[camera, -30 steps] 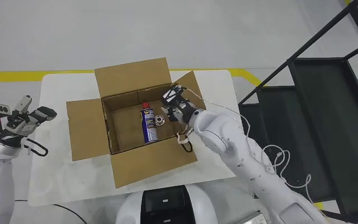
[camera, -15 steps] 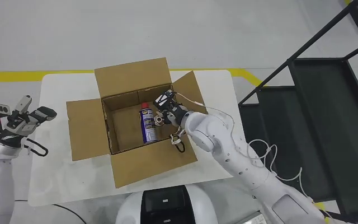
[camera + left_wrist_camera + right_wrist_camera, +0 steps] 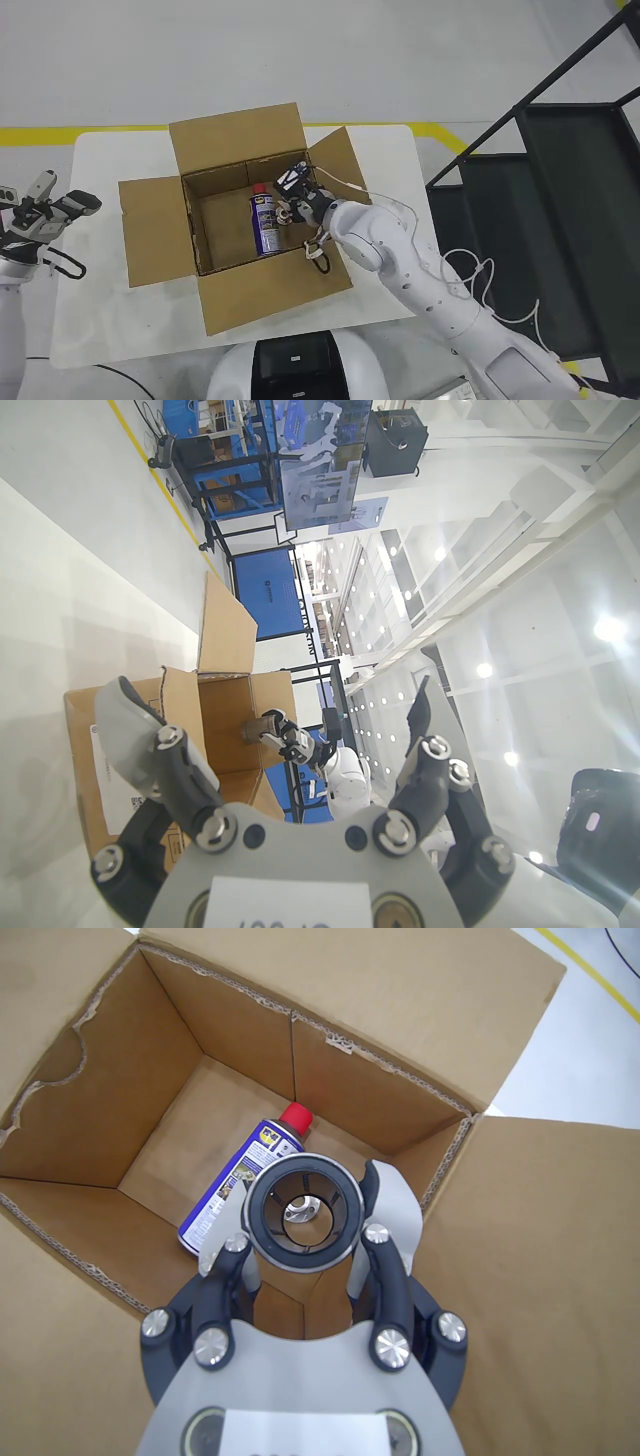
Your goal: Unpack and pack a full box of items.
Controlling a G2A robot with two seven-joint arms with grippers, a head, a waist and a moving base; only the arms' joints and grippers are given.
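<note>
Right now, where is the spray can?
Top view: the spray can lies on the floor of the open box, below the right end effector holding a metal cylinder.

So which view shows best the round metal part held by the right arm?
The right wrist view: the round metal part sits close between the right jaws, and you look straight into its hollow end. The top view shows it small, over the open box. The left wrist view shows it far off, from the side.
</note>
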